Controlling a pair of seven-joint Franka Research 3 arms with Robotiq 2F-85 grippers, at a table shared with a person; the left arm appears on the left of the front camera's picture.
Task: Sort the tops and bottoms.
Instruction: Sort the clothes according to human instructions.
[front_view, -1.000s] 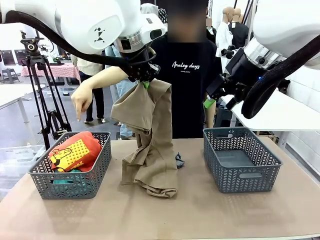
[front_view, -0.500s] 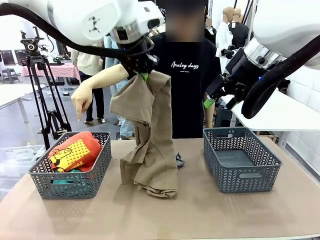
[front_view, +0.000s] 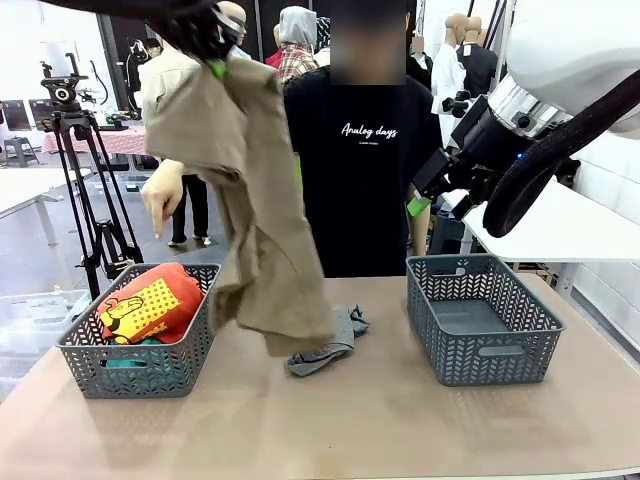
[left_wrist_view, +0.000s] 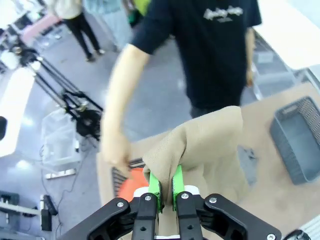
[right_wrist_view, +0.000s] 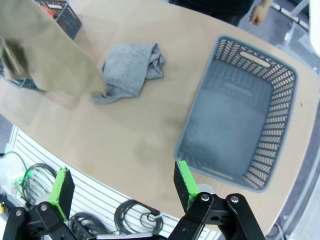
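High at the upper left, my left gripper (front_view: 213, 60) is shut on the tan khaki garment (front_view: 250, 200), which hangs clear of the table and swings toward the left basket (front_view: 75, 355). The left wrist view shows the green pads (left_wrist_view: 156, 189) pinching a fold of the tan garment (left_wrist_view: 210, 140). An orange garment with a yellow graphic (front_view: 150, 303) lies in the left basket, with a bit of teal cloth (front_view: 125, 362) under it. The small heather grey garment (front_view: 330, 345) (right_wrist_view: 130, 70) lies crumpled mid-table. My right gripper (right_wrist_view: 122, 185) hangs open above the right basket (right_wrist_view: 245, 110).
The right basket (front_view: 485, 320) holds nothing. A person in a black T-shirt stands at the far side, with one hand (front_view: 160, 205) pointing a finger down above the left basket. A tripod (front_view: 75, 150) stands behind the table at the left.
My left arm has lifted the tan garment up and to the left. Its hem has come off the table, uncovering the grey garment. The right arm has stayed put.
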